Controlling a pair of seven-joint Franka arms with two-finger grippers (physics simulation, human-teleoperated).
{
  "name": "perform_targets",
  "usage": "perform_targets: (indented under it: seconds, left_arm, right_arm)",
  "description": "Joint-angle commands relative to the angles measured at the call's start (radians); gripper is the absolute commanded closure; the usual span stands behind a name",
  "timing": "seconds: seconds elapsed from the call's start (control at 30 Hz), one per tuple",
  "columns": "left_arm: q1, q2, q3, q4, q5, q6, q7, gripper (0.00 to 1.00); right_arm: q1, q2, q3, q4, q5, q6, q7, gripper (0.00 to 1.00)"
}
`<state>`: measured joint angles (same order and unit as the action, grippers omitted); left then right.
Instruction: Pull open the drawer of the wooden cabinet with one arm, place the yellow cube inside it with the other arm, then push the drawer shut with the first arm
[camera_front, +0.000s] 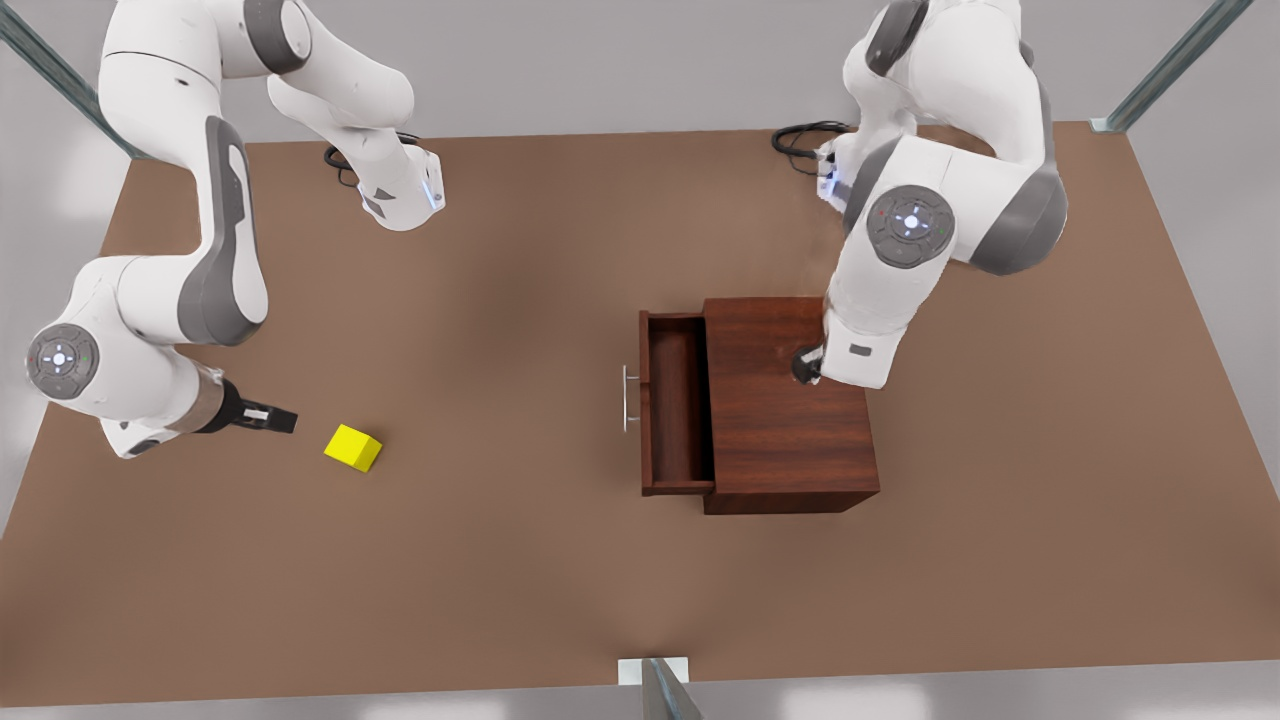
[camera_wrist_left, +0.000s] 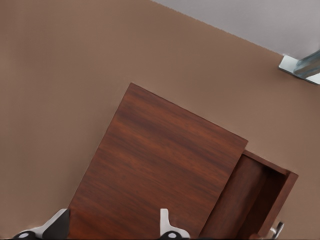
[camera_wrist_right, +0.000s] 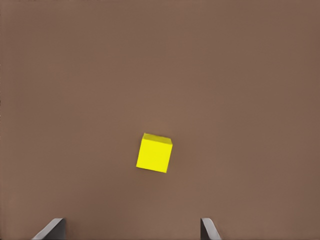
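Right gripper (camera_front: 285, 420), jaws apart, sits beside yellow cube (camera_front: 353, 447) at lower left (ungrasped); drawer (camera_front: 677, 402) already open mid-frame, left gripper (camera_front: 806, 366) splayed over wooden cabinet (camera_front: 790, 420); placing, closing remain.

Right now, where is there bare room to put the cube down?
Free: the pulled-out dark wooden drawer tray, and brown table between small yellow cube and drawer handle. Crowded: boxy wooden cabinet top, under left gripper.
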<state>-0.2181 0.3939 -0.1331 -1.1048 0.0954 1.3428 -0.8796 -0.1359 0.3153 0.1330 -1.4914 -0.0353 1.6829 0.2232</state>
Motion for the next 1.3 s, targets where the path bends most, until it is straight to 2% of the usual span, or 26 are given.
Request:
perform_targets:
  seconds: [0.0, 0.03, 0.07, 0.1, 0.13, 0.33, 0.4, 0.9, 1.27]
  left_arm:
    - [0.144, -0.334, 0.007, -0.562, -0.175, 0.347, 0.786, 0.0]
    - [0.151, -0.396, 0.013, -0.658, -0.148, 0.46, 0.801, 0.0]
    - [0.177, -0.316, 0.024, -0.514, -0.146, 0.352, 0.858, 0.0]
    - [0.249, -0.29, 0.033, -0.484, -0.148, 0.335, 0.982, 0.0]
    - [0.261, -0.288, 0.033, -0.495, -0.149, 0.332, 0.979, 0.0]
    - [0.252, -0.302, 0.029, -0.486, -0.155, 0.221, 0.972, 0.0]
    - [0.24, -0.297, 0.001, -0.478, -0.146, 0.211, 0.89, 0.0]
    - [0.247, -0.293, 0.007, -0.487, -0.12, 0.228, 0.898, 0.0]
    - [0.247, -0.29, 0.006, -0.487, -0.118, 0.24, 0.898, 0.0]
  right_arm:
    - [-0.001, 0.004, -0.001, 0.0, 0.002, 0.041, 0.429, 0.0]
    - [0.004, 0.004, 0.0, -0.012, 0.003, 0.072, 0.424, 0.0]
    - [0.016, -0.012, 0.005, -0.07, 0.011, 0.121, 0.415, 0.0]
    - [0.021, -0.012, 0.005, -0.139, 0.034, 0.208, 0.418, 0.0]
    - [0.027, -0.013, 0.007, -0.197, 0.066, 0.282, 0.435, 0.0]
    - [0.027, -0.001, -0.007, -0.309, 0.058, 0.411, 0.509, 0.0]
    - [0.012, 0.018, -0.01, -0.317, 0.057, 0.414, 0.509, 0.0]
    - [-0.047, 0.077, -0.009, -0.471, 0.005, 0.63, 0.436, 0.0]
    - [-0.062, 0.151, 0.028, -0.46, -0.058, 0.682, 0.372, 0.0]
